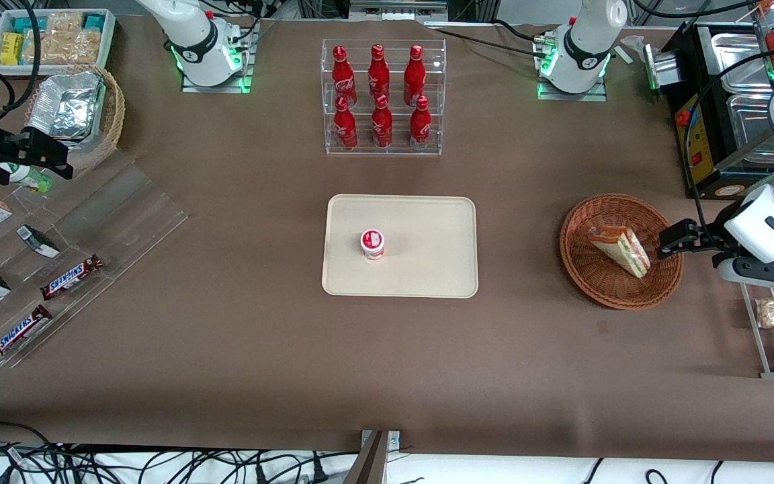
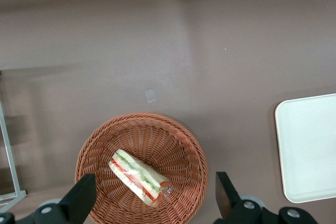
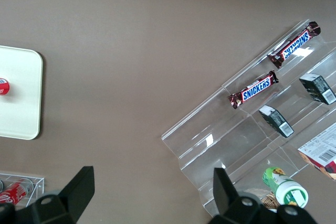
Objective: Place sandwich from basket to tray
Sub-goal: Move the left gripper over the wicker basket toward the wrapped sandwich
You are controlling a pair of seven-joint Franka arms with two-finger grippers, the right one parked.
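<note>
Above the basket [image 2: 140, 174] holding the sandwich [image 2: 137, 177], the gripper [image 2: 152, 199] hangs, fingers [image 2: 81, 199] wide; Snickers bars [image 1: 71, 277] lie toward the parked arm's end.

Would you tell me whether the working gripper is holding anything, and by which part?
Nothing: the gripper hangs open above the wrapped triangular sandwich in the reddish-brown wicker basket.

Brown paper-covered counter [image 1: 226, 349]. Small red-and-white round cup [image 1: 373, 244] upright, on the cream tray at mid-table. Clear acrylic tiered rack [image 1: 383, 144] with six red cola bottles [image 1: 378, 69], two rows of three. Toward the parked arm's end: clear acrylic stepped sheets [image 1: 101, 232] carrying two Snickers bars [image 1: 72, 277], two small dark boxes [image 1: 37, 240]; pale tan wicker basket [image 1: 113, 111] holding foil containers [image 1: 66, 105]; white bin of wrapped snacks [image 1: 58, 37]. Toward the working arm's end: black appliance with steel pans [image 1: 729, 114].
</note>
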